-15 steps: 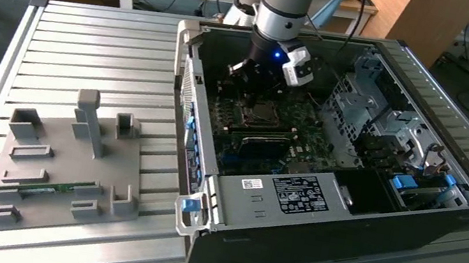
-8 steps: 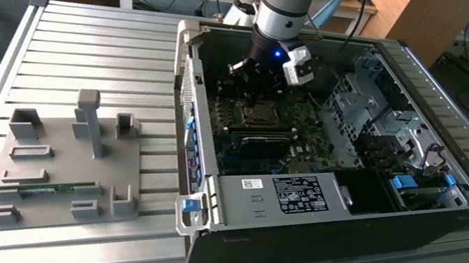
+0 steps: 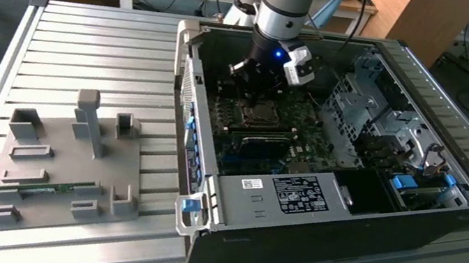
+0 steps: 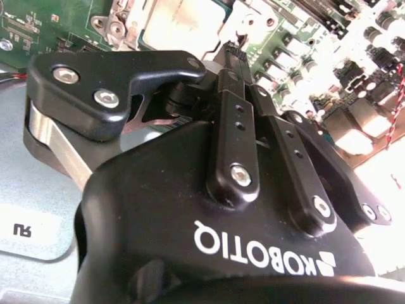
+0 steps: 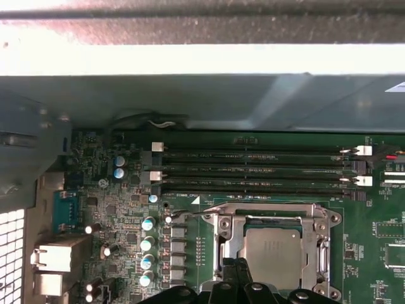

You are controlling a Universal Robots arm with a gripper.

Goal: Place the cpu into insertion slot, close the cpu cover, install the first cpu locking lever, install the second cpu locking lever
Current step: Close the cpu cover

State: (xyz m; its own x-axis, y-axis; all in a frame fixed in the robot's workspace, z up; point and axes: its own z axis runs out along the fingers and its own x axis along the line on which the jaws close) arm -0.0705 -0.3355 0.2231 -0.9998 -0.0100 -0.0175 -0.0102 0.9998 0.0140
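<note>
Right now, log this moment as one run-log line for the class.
cpu: seated | cpu cover: down over cpu | gripper: shut, at cover's edge

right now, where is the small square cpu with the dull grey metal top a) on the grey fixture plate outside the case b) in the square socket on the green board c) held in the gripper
b: in the first wrist view the cpu lies flat on the green board, the silver cpu cover framing it.

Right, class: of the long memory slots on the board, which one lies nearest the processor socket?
The slot running right beside the socket; the other slots lie beyond it, towards the case wall.
</note>
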